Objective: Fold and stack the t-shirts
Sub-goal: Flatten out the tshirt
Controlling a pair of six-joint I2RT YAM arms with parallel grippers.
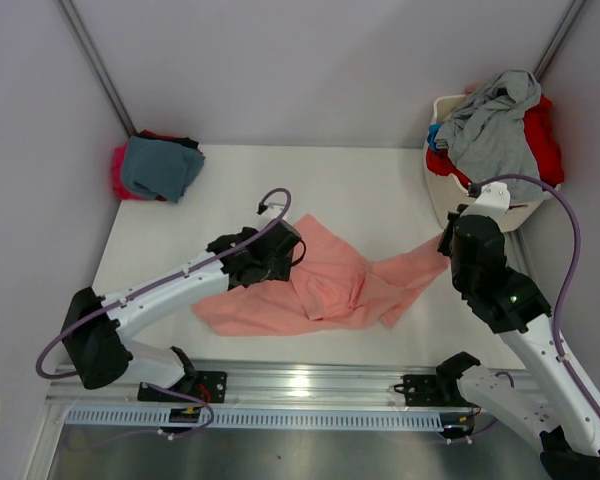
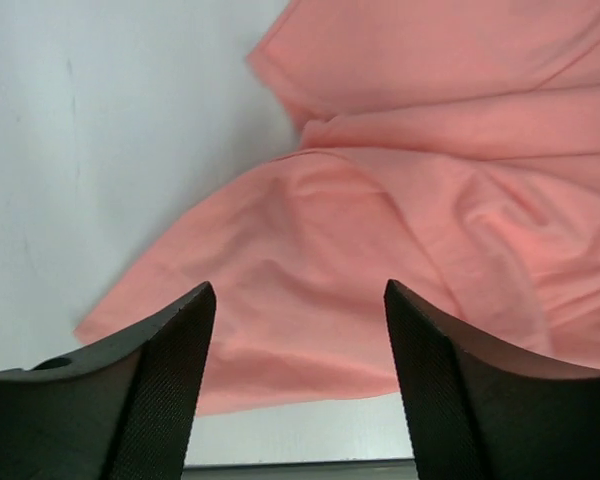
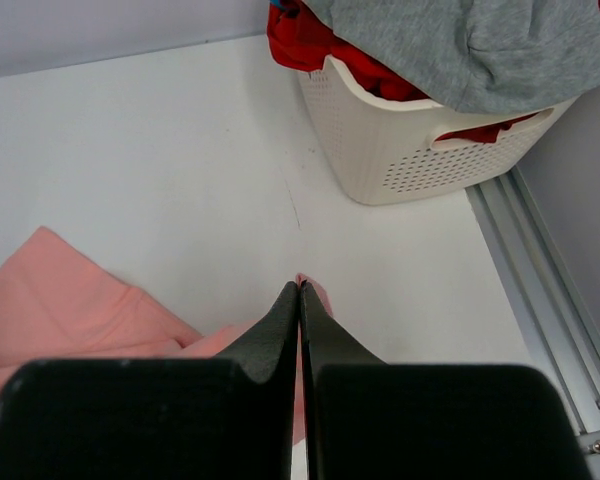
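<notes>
The salmon-pink t-shirt [image 1: 330,285] lies crumpled on the white table [image 1: 360,190]; it also shows in the left wrist view [image 2: 380,250] and the right wrist view [image 3: 70,310]. My left gripper [image 2: 300,300] is open and empty, hovering over the shirt's left part near its lower edge. My right gripper [image 3: 300,285] is shut on the shirt's right corner, a pink tip [image 3: 318,292] showing past its fingertips. In the top view it sits at the shirt's right end [image 1: 448,240].
A white slotted laundry basket [image 1: 450,195] at the back right holds grey [image 1: 495,125] and red [image 1: 545,140] shirts; it shows in the right wrist view [image 3: 420,150]. A folded stack with a teal-blue shirt [image 1: 158,168] on top lies at the back left. A metal rail [image 1: 300,385] runs along the near edge.
</notes>
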